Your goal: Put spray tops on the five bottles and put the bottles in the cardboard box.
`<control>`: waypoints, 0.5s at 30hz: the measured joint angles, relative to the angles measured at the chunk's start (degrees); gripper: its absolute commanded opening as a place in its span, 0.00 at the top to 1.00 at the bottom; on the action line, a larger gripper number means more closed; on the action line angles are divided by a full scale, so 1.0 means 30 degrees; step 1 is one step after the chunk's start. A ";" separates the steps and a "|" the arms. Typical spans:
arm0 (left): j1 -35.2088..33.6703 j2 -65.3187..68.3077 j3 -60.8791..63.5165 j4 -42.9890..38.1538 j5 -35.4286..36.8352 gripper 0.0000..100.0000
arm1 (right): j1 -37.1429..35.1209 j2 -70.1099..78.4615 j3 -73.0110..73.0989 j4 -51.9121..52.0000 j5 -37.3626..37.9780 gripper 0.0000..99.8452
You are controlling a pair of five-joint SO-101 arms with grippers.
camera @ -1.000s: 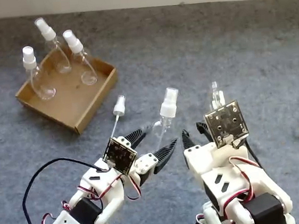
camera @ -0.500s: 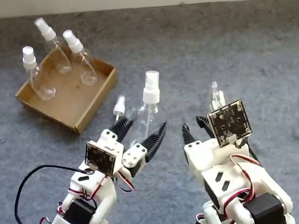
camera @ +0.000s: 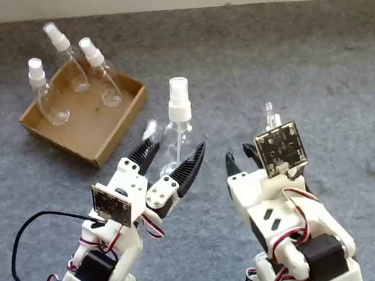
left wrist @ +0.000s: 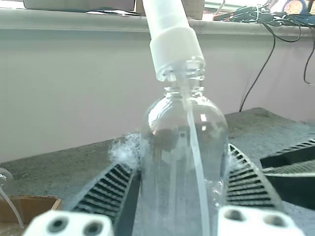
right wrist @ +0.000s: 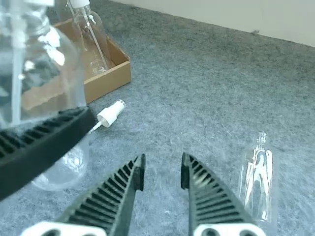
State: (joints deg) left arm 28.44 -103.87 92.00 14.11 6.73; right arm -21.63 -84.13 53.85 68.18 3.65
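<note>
My left gripper (camera: 180, 142) is shut on a clear bottle (camera: 176, 138) that carries a white spray top (camera: 179, 101) and is held upright above the carpet. The left wrist view has that bottle (left wrist: 184, 147) pressed between both of its fingers (left wrist: 110, 196). Beside it my right gripper (camera: 238, 154) stands narrowly open with nothing between the fingers (right wrist: 197, 191). A loose spray top (camera: 150, 128) lies on the carpet beside the held bottle. An uncapped bottle (right wrist: 256, 172) lies to the right. The cardboard box (camera: 125, 123) at the back left holds three capped bottles (camera: 45, 95).
Grey carpet (camera: 313, 60) covers the table, with open room at the back and right. The left arm's finger (right wrist: 39, 147) crosses close in front of the right wrist camera. A black cable (camera: 24, 248) loops at the front left.
The left arm has lifted the capped bottle higher, shifting it slightly left. The right arm has hardly shifted.
</note>
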 measured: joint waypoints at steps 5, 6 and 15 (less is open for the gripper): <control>0.2432 -0.0059 0.1055 0.0000 0.0029 0.92 | 0.1495 0.0059 0.0908 -0.2520 0.0000 1.00; 0.2872 -0.0059 0.1143 0.0000 0.0029 0.92 | 0.2081 0.0029 0.0996 -0.2989 0.0000 0.99; 0.4249 -0.0059 0.1289 0.0000 0.0029 0.92 | 0.5187 0.0176 0.2491 -0.6945 0.0000 1.00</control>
State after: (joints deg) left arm 41.19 -104.04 95.87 14.11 6.81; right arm -6.07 -83.60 61.32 47.34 3.65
